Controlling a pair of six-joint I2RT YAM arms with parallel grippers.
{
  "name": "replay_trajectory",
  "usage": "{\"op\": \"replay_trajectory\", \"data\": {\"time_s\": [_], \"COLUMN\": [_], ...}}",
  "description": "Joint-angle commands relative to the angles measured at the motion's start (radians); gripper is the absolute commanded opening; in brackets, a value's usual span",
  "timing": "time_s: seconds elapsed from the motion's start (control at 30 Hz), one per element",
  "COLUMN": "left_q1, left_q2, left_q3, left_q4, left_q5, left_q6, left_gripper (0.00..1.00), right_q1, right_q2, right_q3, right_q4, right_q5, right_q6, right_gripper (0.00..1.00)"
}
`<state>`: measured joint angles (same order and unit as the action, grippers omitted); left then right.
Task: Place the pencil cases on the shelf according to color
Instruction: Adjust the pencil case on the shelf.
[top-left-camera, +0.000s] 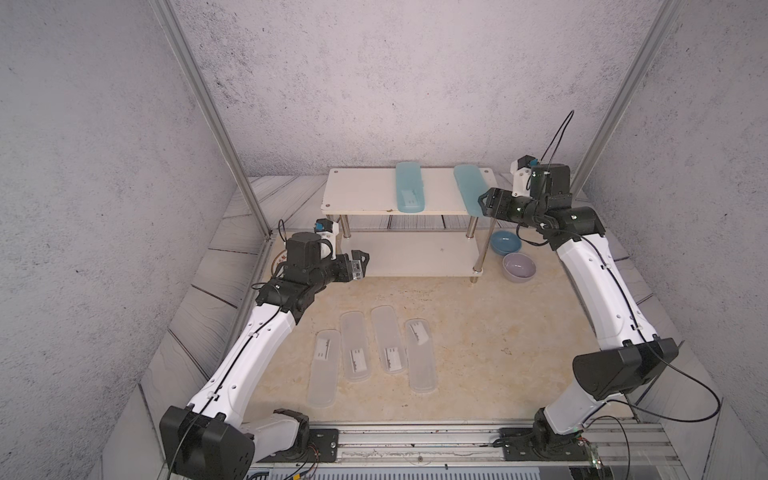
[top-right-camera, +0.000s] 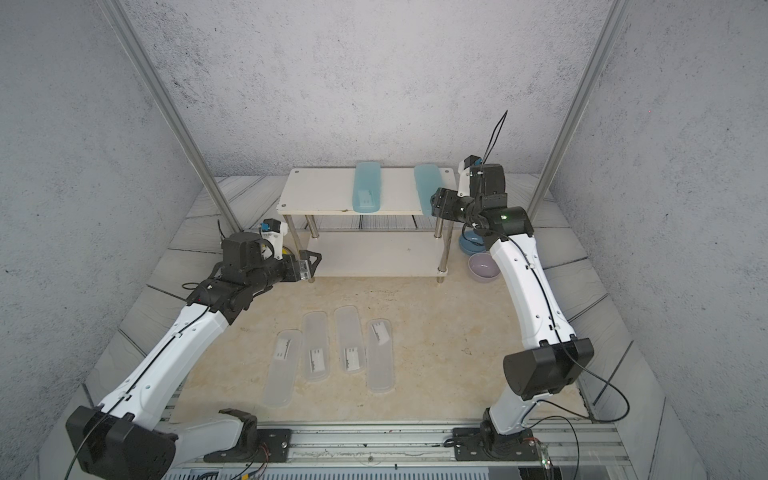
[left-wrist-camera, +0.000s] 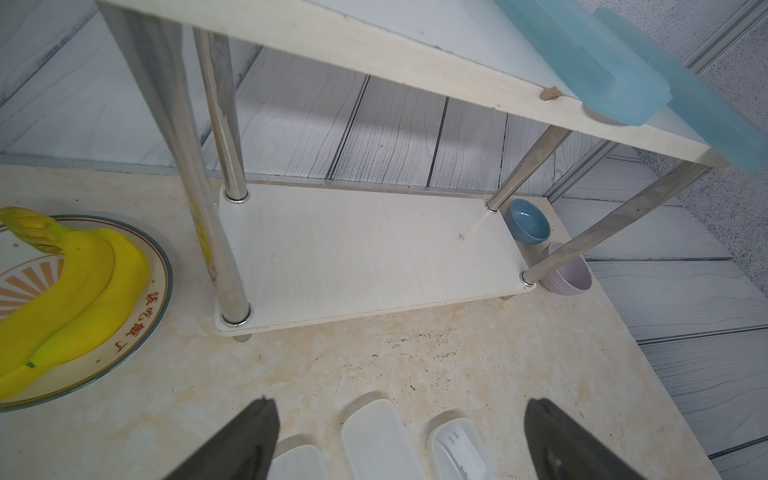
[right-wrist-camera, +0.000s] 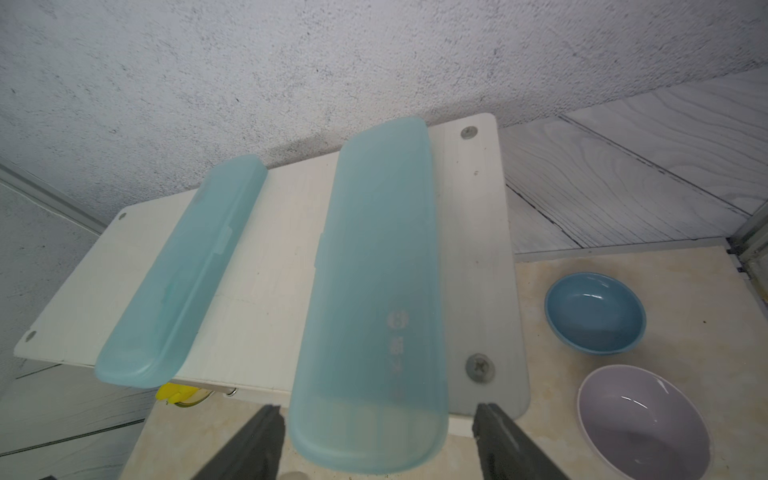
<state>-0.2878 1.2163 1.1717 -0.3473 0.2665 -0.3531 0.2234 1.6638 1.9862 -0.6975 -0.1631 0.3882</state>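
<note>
pencil case (top-left-camera: 467, 183) end hidden behind right gripper (top-left-camera: 484, 204)

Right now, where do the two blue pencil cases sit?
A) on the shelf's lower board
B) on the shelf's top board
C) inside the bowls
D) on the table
B: the labelled blue case and the second blue case both lie on the shelf's top board.

Enclosure: the rear and side walls (top-left-camera: 374, 83) are grey, speckled and rough-textured. Two aluminium profile posts (top-left-camera: 205, 104) rise at a slant from the rear corners. The worktop (top-left-camera: 478, 332) is beige, marbled and stained, and is bordered by grey wood-grain panels (top-left-camera: 286, 195). A slotted aluminium rail (top-left-camera: 415, 440) spans the front edge. Lighting is even and diffuse.
</note>
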Motion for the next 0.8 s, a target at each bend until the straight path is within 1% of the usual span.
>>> {"op": "replay_trajectory", "data": {"time_s": [0.0,0.27,0.53,0.63,0.67,0.77], "left_q1": [0.008,0.007,0.007,0.007,0.007,0.007], "left_q2": [-0.008,-0.014,-0.024,-0.031,-0.032,-0.041], "left_q3": [-0.009,-0.008,-0.005,-0.006,-0.004,-0.003], "left_q4": [0.022,0.021,0.008,0.006,0.004,-0.008], "left_q5": [0.014,0.011,0.001,-0.001,-0.002,-0.019], "left_q6": [-0.012,-0.010,0.003,0.005,0.007,0.021], "left_gripper": [0.99,0.99,0.98,0.99,0.98,0.98], "right_q1": [0.001,0.001,0.001,0.001,0.001,0.001], "right_q2": [0.011,0.034,0.028,0.024,0.024,0.020], "right_q3": [0.010,0.005,-0.038,-0.020,-0.001,0.086], "right_q4": [0.046,0.076,0.122,0.120,0.108,0.029], "right_q5": [-0.052,-0.079,-0.105,-0.102,-0.098,-0.053], "right_q6": [0.020,0.044,0.066,0.063,0.060,0.048], "right_gripper": [0.77,0.77,0.77,0.78,0.79,0.87]}}
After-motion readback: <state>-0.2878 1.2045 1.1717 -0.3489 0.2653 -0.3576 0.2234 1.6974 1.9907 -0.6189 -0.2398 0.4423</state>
